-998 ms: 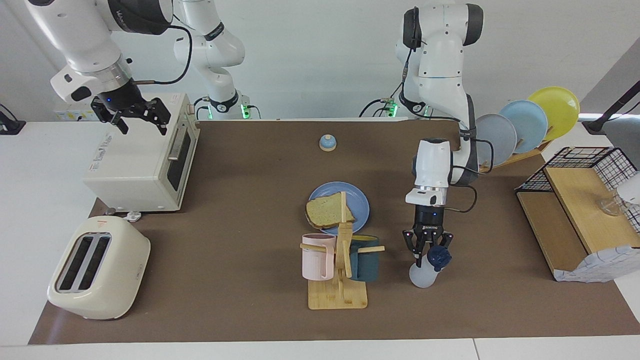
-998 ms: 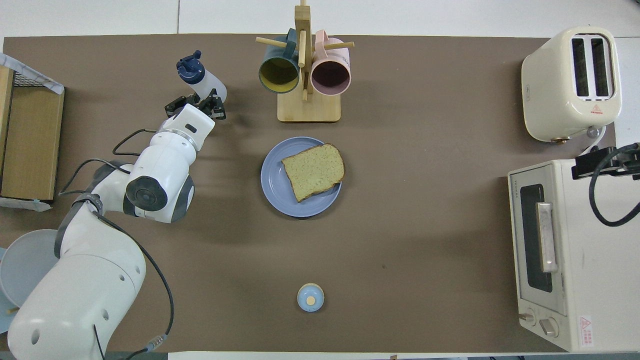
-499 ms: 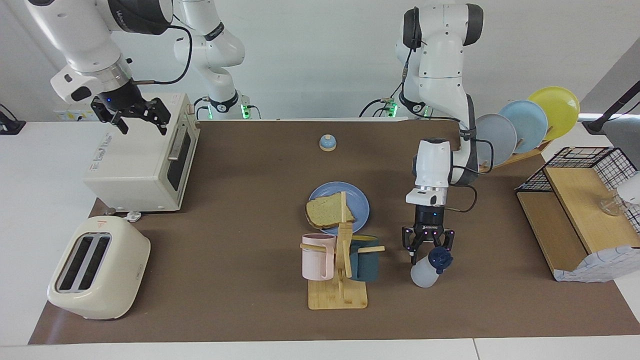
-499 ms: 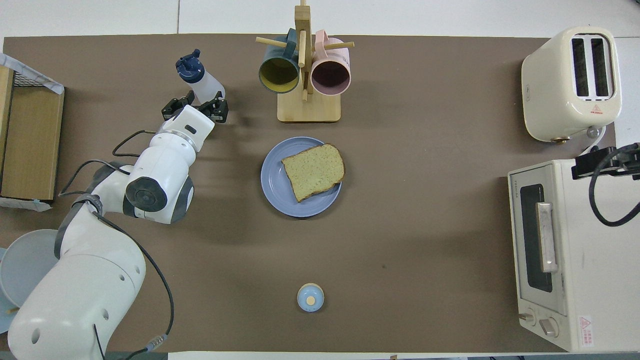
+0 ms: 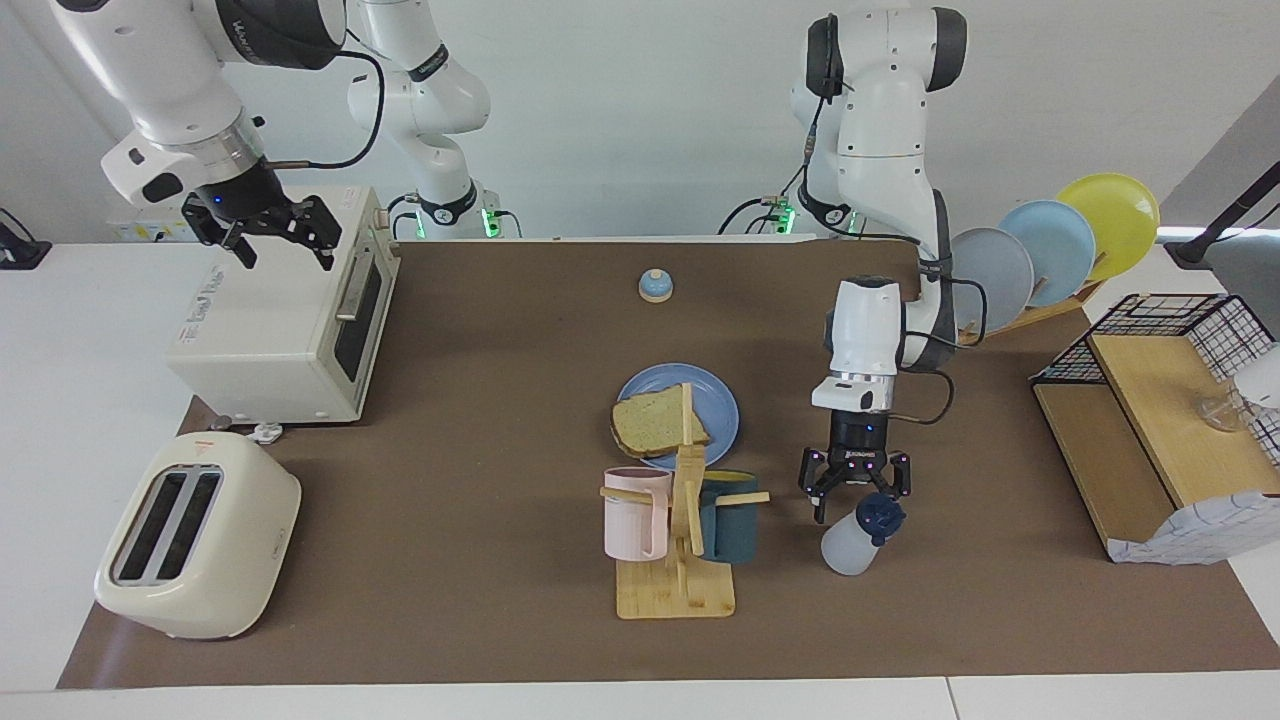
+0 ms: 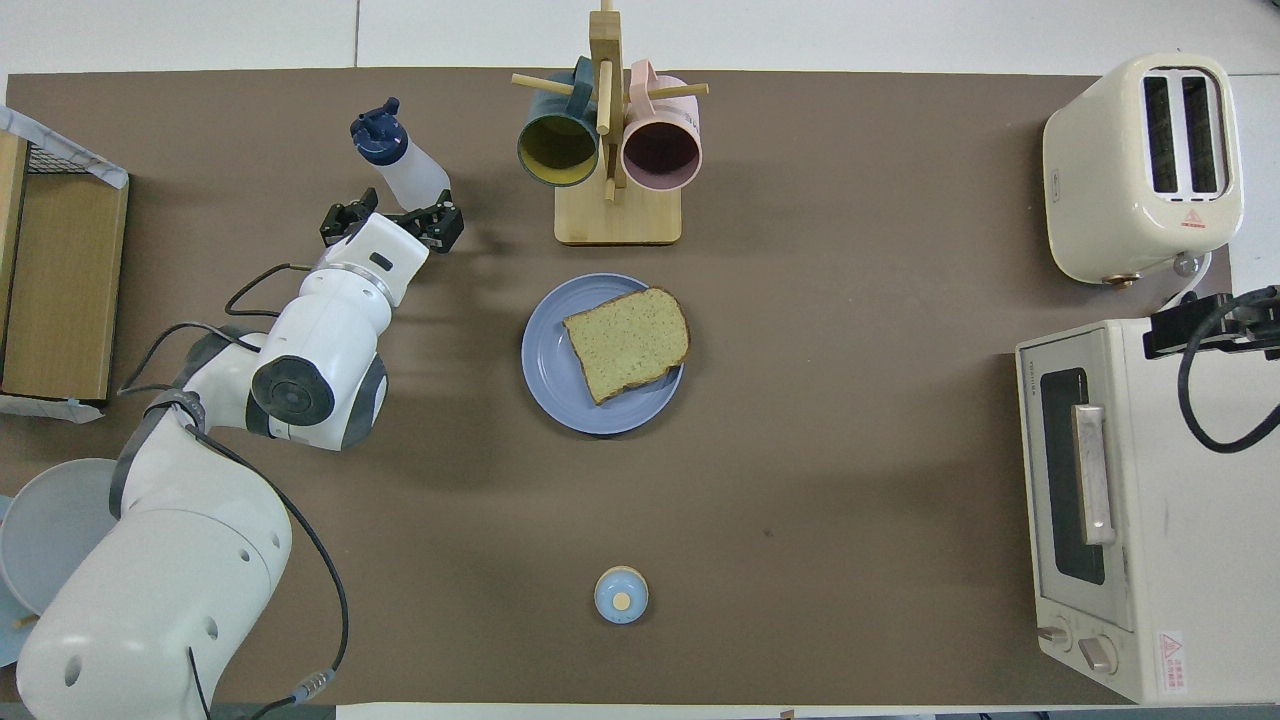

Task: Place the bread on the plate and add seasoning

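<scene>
On round glossy plate (image 5: 722,405): flat, porous bread (image 5: 655,421).

The toaster oven (image 6: 1130,510) carries "TOSHIBA" lettering along its front edge, at 9 o'clock from its door handle. A red warning triangle marks the toaster (image 6: 1143,165), and a red-and-white sticker on the oven's top is unreadable.

— What is my seasoning bottle (image 5: 857,535) made of?
— Translucent white plastic, with a dark glossy cap.
— And the mug rack (image 5: 682,560)?
— Pale bare wood. The table cover (image 5: 480,500) looks matt brown; the toaster (image 5: 195,535) is smooth, glossy cream; the bread (image 6: 628,342) has a rough crumb.
</scene>
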`<state>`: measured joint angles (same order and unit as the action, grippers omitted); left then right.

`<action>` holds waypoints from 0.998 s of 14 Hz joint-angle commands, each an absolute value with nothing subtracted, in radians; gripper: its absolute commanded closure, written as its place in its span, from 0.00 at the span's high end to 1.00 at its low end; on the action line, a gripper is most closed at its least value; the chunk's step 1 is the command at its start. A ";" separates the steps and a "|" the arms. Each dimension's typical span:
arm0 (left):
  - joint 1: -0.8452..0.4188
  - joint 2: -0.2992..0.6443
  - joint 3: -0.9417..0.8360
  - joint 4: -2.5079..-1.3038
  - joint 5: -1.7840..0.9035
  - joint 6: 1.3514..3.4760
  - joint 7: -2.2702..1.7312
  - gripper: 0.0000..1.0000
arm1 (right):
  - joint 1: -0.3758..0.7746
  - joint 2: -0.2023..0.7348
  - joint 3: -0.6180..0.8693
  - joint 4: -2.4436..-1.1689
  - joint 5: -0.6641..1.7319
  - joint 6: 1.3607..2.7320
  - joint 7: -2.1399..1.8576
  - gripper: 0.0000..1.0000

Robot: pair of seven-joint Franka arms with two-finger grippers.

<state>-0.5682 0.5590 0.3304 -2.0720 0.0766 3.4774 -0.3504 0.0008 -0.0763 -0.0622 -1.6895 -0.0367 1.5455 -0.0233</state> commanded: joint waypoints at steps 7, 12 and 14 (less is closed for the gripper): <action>-0.568 0.405 0.333 -2.247 0.063 3.499 -0.336 1.00 | -0.003 -0.083 -0.061 -1.697 -0.038 1.536 -0.040 1.00; -0.600 0.235 0.331 -2.301 0.063 3.290 -0.354 1.00 | -0.003 -0.083 -0.061 -1.697 -0.038 1.537 -0.040 1.00; -0.603 0.174 0.330 -2.298 0.063 3.171 -0.360 1.00 | -0.003 -0.083 -0.061 -1.697 -0.038 1.536 -0.040 1.00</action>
